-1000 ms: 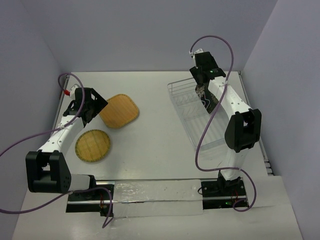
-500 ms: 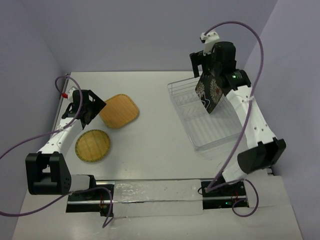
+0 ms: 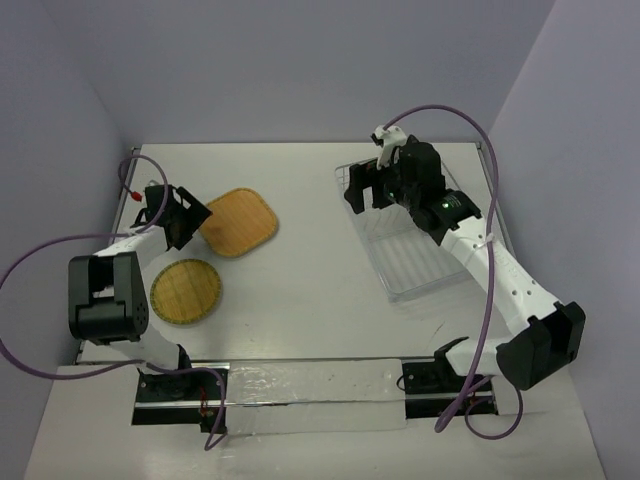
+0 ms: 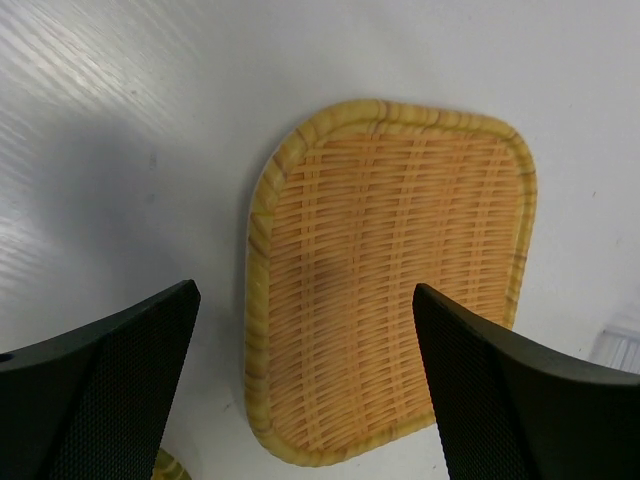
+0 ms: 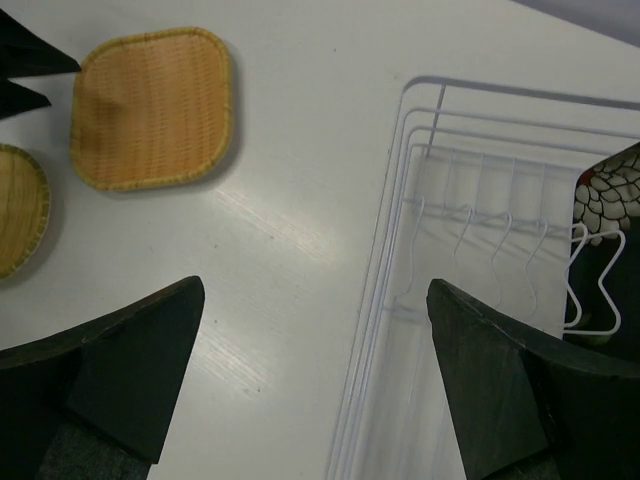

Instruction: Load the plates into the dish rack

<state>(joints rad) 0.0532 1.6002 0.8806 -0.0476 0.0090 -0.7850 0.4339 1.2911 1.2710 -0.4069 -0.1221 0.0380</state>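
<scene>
left gripper (image 3: 176, 214): fingers spread wide, empty, at the left edge of the orange plate (image 3: 238, 222), left of centre | right gripper (image 3: 364, 190): spread wide, empty, over the upper-left corner of the dish rack (image 3: 412, 272), right of centre | black plate (image 5: 608, 190): among the rack tines, right edge of wrist view | yellow-green plate (image 3: 186, 291): flat on table (image 3: 310, 260), lower left

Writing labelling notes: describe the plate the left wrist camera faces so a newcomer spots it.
On the left half of the white table, opposite the silver wire dish rack, two woven-look plates lie flat. Take the farther one, beside the left gripper: a rounded-square orange woven-look plate. Its neighbour, the yellow-green woven-look plate, is round and smaller.
</scene>
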